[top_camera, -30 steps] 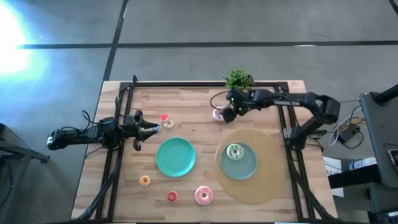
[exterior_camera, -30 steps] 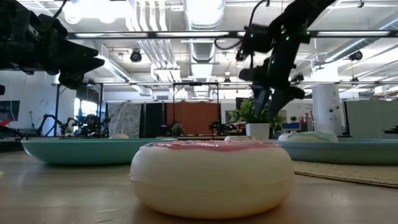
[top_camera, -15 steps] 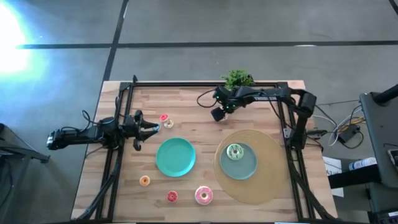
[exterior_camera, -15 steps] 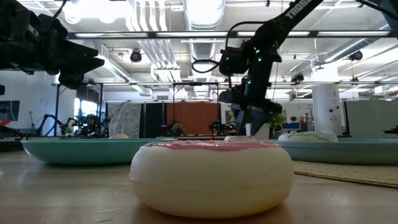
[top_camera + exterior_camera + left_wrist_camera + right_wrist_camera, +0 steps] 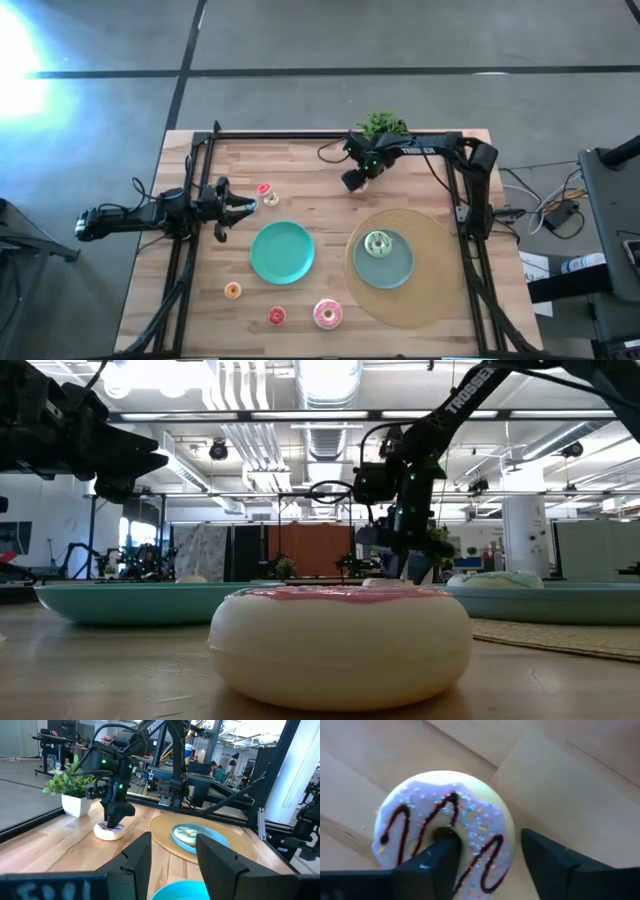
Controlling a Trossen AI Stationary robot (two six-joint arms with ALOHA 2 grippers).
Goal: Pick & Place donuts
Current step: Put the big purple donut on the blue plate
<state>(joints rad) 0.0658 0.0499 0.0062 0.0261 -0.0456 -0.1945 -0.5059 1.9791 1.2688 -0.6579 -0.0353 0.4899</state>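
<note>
Pale butcher-block table (image 5: 300,300) carries the purple-iced donut (image 5: 445,837) near the potted plant (image 5: 382,127). Right gripper (image 5: 487,857) straddles its rim, fingers spread, one in the hole. Sink squarely, then pinch. Left gripper (image 5: 172,855) waits open beside two tiny rings.

Grey concrete floor (image 5: 400,40); bright ceiling lights (image 5: 330,375) above exposed ducts.

Both arms are dark, slim and jointed. The right arm (image 5: 470,390) bears white lettering along one link, small green lights near its wrist, and a looping black cable. Each arm's fingers (image 5: 220,857) are matte black, angular wedges.
</note>
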